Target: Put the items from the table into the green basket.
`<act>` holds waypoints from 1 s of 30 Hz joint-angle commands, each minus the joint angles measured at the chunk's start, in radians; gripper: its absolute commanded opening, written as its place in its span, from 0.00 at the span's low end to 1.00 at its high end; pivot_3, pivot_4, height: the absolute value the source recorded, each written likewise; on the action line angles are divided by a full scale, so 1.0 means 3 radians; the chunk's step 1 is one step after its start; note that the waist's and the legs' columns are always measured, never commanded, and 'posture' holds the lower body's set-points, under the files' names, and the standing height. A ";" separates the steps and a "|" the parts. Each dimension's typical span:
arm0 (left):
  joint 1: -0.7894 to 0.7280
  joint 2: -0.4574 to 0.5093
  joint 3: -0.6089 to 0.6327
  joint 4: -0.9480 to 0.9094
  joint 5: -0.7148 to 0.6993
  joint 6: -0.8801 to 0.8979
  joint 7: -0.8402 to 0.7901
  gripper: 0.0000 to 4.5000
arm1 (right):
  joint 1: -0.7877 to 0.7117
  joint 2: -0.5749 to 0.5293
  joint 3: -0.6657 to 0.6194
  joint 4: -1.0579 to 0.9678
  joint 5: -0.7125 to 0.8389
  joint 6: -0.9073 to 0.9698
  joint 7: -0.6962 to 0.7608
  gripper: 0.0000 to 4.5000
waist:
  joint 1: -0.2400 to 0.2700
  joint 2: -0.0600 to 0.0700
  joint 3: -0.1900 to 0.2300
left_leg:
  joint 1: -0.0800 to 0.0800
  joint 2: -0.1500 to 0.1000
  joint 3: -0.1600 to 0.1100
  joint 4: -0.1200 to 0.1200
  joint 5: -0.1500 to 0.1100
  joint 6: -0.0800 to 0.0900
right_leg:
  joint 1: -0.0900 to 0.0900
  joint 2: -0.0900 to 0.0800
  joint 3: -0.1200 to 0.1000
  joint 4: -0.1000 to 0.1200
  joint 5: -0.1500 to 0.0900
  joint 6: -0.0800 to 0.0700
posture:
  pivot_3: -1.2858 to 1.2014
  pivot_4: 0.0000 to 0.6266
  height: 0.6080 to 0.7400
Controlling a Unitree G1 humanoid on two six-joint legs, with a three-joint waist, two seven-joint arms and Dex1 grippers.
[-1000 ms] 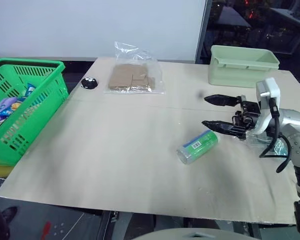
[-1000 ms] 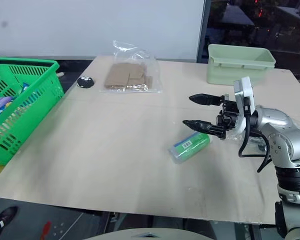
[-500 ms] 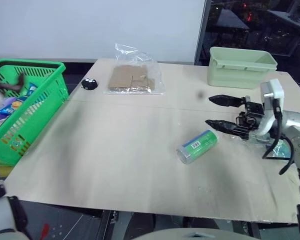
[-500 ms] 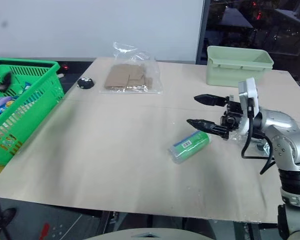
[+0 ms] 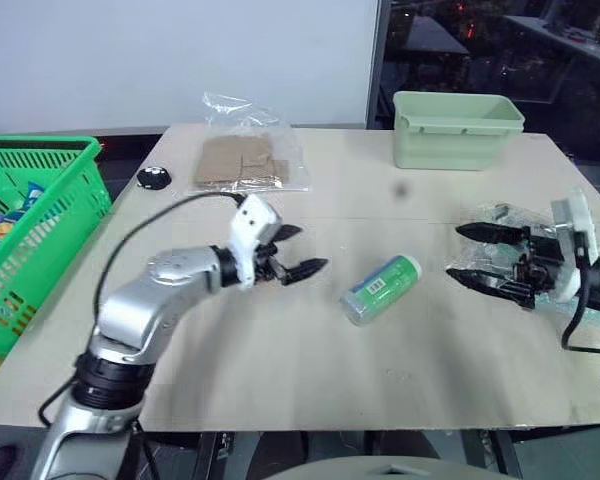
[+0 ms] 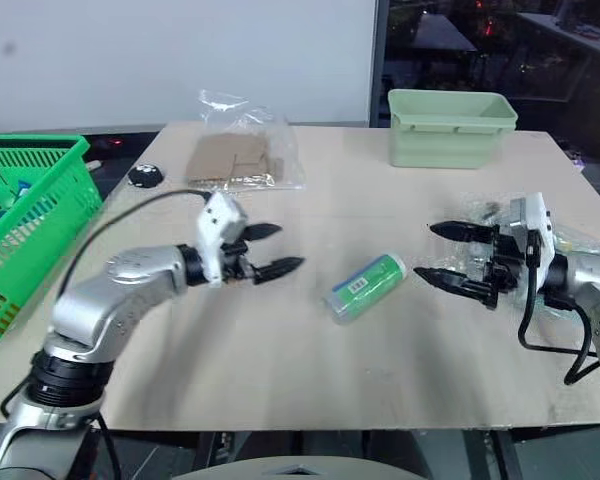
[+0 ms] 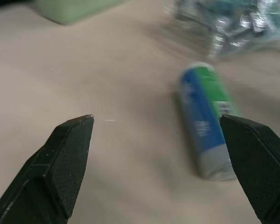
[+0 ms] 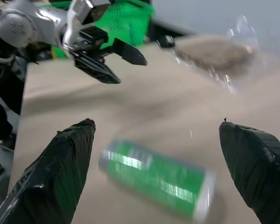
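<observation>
A green cylindrical container [image 5: 380, 289] with a white label lies on its side in the middle of the table [image 5: 280, 380]. My left gripper [image 5: 312, 249] hovers open just left of it, fingers pointing at it, nothing between them. My right gripper [image 5: 454, 252] stands open to the container's right, a short gap away, also empty. A crinkled clear bag of green-blue goods [image 6: 572, 240] lies behind and under the right hand. The green basket [image 5: 50, 215] stands off the table's left edge with packets inside. In the left wrist view the container [image 7: 207, 126] lies ahead of the open fingers.
A pale mint tub [image 5: 455, 128] sits at the table's far right. A clear bag of brown cardboard pieces [image 5: 242, 160] and a small black round object [image 5: 153, 178] lie at the far left-centre. Bare board runs along the near edge.
My left arm swung from the basket across the table to just left of the container. My right gripper drew back to the right, away from it. The view also shifted.
</observation>
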 commanded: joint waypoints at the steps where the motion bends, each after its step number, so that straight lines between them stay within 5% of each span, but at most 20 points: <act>1: -0.0086 -0.0049 -0.0134 -0.0069 0.0017 0.0106 -0.0040 0.98 | 0.0346 -0.0183 -0.0221 -0.0011 -0.0227 -0.0186 0.0076 1.00 | -0.0014 0.0001 -0.0001 | 0.0003 0.0000 0.0001 0.0001 0.0000 0.0000 | 0.0003 0.0000 0.0001 -0.0001 -0.0003 0.0005 | 0.48 0.00 1.00; 8: -0.0139 -0.0288 -0.0530 -0.0010 0.0161 0.0145 -0.0075 0.98 | 0.1076 -0.0238 -0.0550 -0.0184 -0.0336 -0.0335 0.0108 1.00 | -0.0120 0.0008 -0.0002 | 0.0010 -0.0003 0.0004 0.0005 0.0000 0.0000 | 0.0013 -0.0003 0.0004 -0.0005 -0.0005 0.0007 | 0.46 0.01 1.00; 26: -0.0319 -0.0428 -0.1189 0.0523 0.1139 0.0147 0.0101 0.98 | 0.1461 -0.0010 -0.0837 -0.0476 -0.0180 -0.0325 -0.0063 1.00 | -0.0468 0.0022 -0.0011 | 0.0017 -0.0004 -0.0006 0.0004 -0.0001 0.0000 | 0.0028 -0.0002 0.0003 -0.0019 -0.0006 0.0008 | 0.43 0.02 1.00; 30: -0.0257 -0.0518 -0.1168 0.0537 0.1205 0.0170 0.0197 0.73 | 0.1483 0.0006 -0.0850 -0.0453 -0.0196 -0.0363 -0.0054 1.00 | -0.0479 0.0023 -0.0011 | 0.0021 -0.0005 -0.0006 0.0003 -0.0001 0.0000 | 0.0035 -0.0004 0.0002 -0.0022 -0.0006 0.0008 | 0.43 0.03 1.00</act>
